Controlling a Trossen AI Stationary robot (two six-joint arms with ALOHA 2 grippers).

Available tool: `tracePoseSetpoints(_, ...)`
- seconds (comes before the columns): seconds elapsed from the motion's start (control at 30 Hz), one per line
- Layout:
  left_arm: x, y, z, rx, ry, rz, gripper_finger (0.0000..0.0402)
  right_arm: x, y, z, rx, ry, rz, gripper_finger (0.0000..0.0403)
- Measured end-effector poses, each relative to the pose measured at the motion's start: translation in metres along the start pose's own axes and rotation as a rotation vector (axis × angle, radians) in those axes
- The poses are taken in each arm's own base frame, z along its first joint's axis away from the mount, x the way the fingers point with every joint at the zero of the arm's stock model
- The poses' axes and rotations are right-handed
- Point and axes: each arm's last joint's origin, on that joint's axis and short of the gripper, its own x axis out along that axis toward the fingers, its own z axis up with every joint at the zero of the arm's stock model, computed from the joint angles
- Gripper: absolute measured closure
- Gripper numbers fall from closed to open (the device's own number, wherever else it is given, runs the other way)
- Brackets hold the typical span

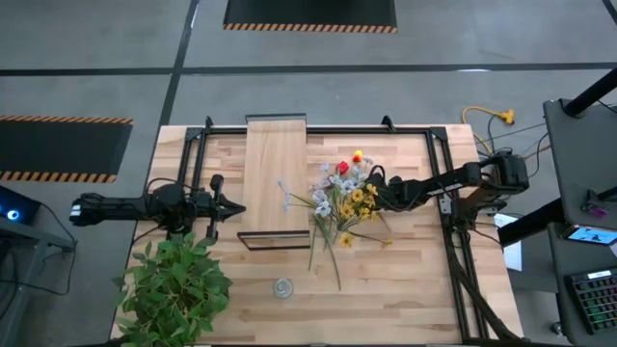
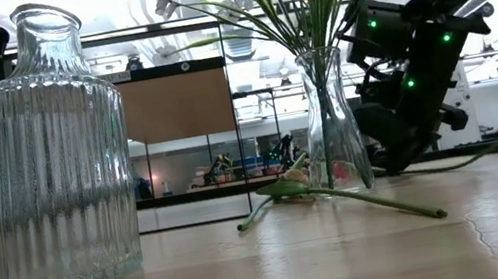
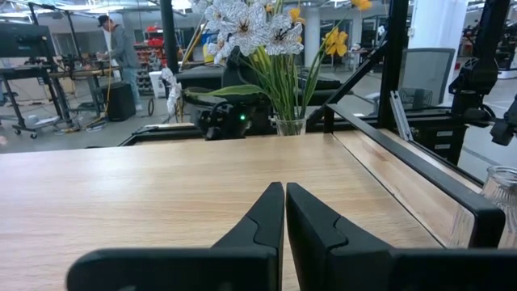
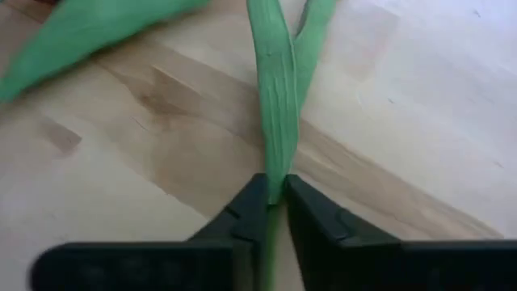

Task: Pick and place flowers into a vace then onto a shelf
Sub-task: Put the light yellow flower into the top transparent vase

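Note:
A bunch of flowers (image 1: 342,196) with white and yellow blooms stands in a tall clear vase (image 2: 333,141) at mid-table, right of the light-wood shelf (image 1: 277,164). More flowers lie loose on the tabletop by the vase's foot, their stems (image 2: 381,200) pointing toward the near edge. My right gripper (image 4: 275,194) reaches in from the table's right, slanting down beside the vase (image 1: 374,198), shut on a long green leaf. My left gripper (image 3: 284,212) waits shut at the table's left, level, touching nothing (image 1: 231,207). My right gripper pinches a long green leaf (image 4: 275,166) of a loose flower between its two fingers. The fingers slant down from the table's right and lie along the leaf. Ahead of them the leaf rests flat on the tabletop, next to a second green blade (image 4: 311,40).
A ribbed glass vase (image 2: 49,158) stands near the table's front edge (image 1: 282,287). A bushy green leafy plant (image 1: 174,289) fills the near left corner. Black frame rails (image 1: 453,231) run along the table's sides and back. A person stands in the room behind, in the left wrist view.

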Motion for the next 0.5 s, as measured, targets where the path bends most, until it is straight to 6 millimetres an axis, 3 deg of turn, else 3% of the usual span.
tracePoseSetpoints(0.07,0.000,0.000,0.000,0.000,0.000,0.000,0.0402,-0.001,-0.002,-0.002,0.008,0.024,-0.019,0.0385)
tracePoseSetpoints(0.27,0.000,0.000,0.000,0.000,0.000,0.000,0.0402,-0.005,-0.002,-0.005,0.089,0.055,-0.004,0.0390)
tracePoseSetpoints(0.5,0.000,0.000,0.000,0.000,0.004,0.000,0.0402,-0.030,-0.006,-0.016,0.125,0.172,0.044,0.0390)
